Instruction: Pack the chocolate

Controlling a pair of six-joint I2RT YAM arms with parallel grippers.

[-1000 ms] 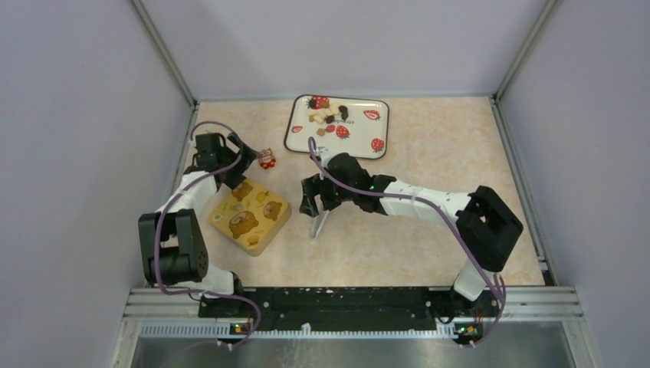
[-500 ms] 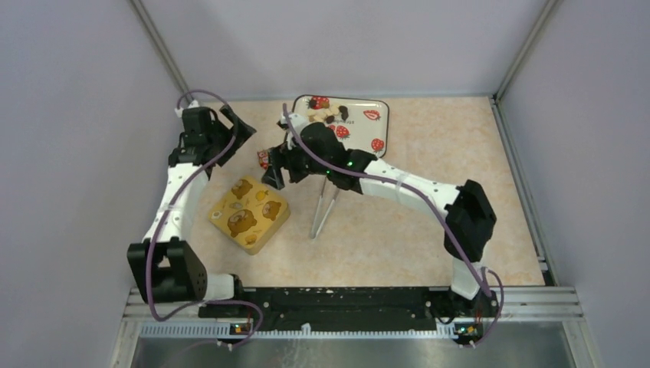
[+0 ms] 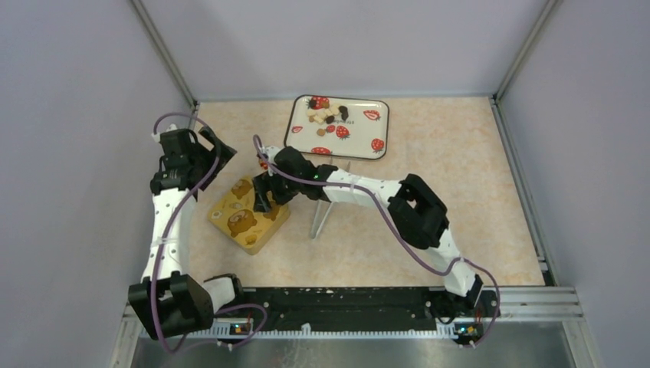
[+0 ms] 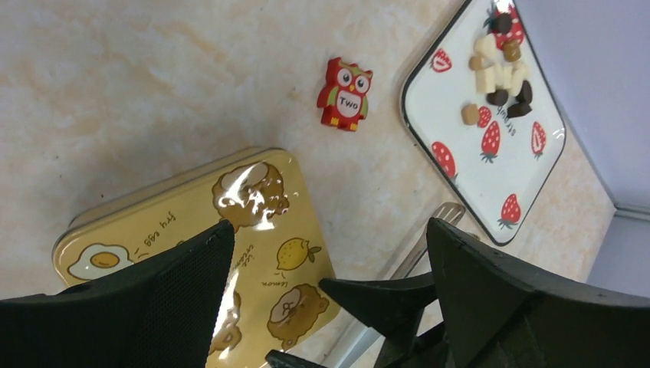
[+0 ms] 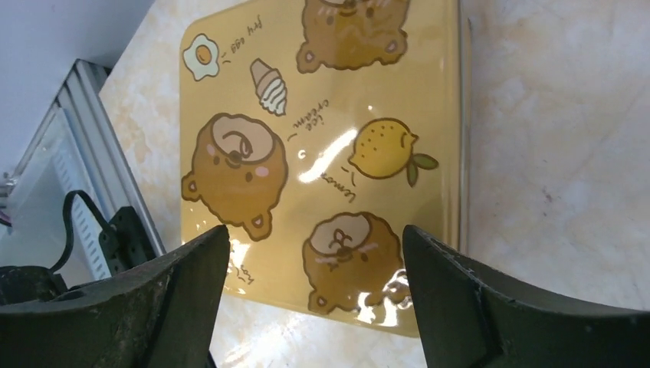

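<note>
Beige marbled counter (image 3: pixel 460 192) enclosed by grey walls (image 3: pixel 345 46), chocolate (image 3: pixel 328 115) heaped on a strawberry tray (image 3: pixel 368 132) at the far edge, right gripper (image 5: pixel 314 232) stretched over a yellow bear tin (image 3: pixel 238 224) toward the left edge — spread wide, left gripper (image 4: pixel 329 228) raised alongside — spread wide too.

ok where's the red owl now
Left wrist view, upper middle: the owl lies on the table between the yellow tin and the strawberry tray, touching neither.
</note>
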